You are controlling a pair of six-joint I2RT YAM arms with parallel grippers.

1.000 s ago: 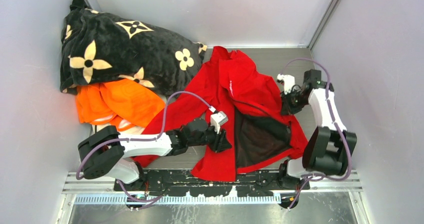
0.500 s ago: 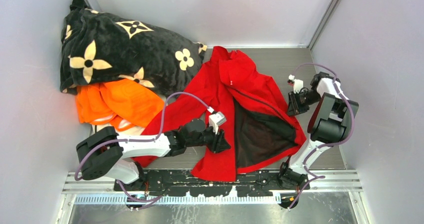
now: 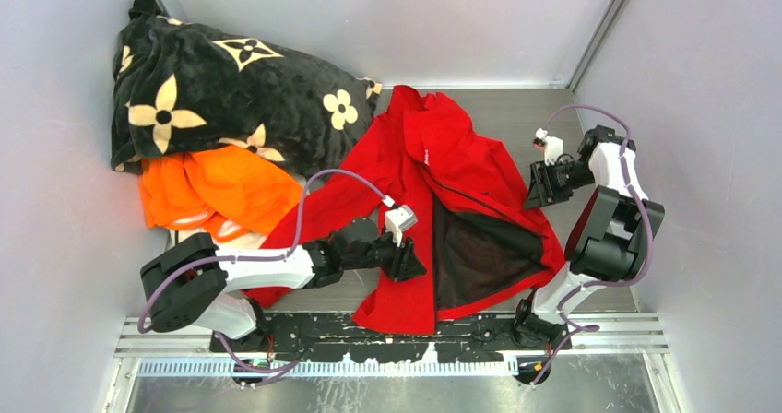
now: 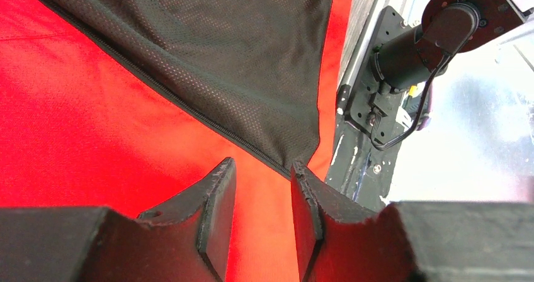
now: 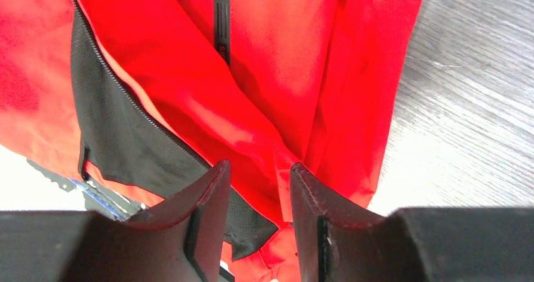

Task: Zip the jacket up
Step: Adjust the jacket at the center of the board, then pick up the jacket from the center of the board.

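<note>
Seen from above, the red jacket (image 3: pixel 420 182) lies open on the table (image 3: pixel 526 109). Its collar points to the far wall and its dark lining (image 3: pixel 479 252) shows in a wide wedge between the two front panels.

Over the last second the right arm has folded its elbow up and back. The right gripper (image 3: pixel 538 190) has drawn slightly away from the jacket's right edge, and the right panel now lies a little flatter and wider. The left gripper (image 3: pixel 412 264) has not moved from the left panel. We judge that zipping has not begun, since the two zip edges are well apart at the hem.

In the left wrist view the fingers stand slightly apart, holding nothing, with the zip teeth (image 4: pixel 208 121) running to just beyond their tips. We cannot tell whether the tips touch the cloth.

In the right wrist view the fingers are also parted and empty, above the right panel's lower corner. The zip edge is to their left and bare table to their right.
</note>
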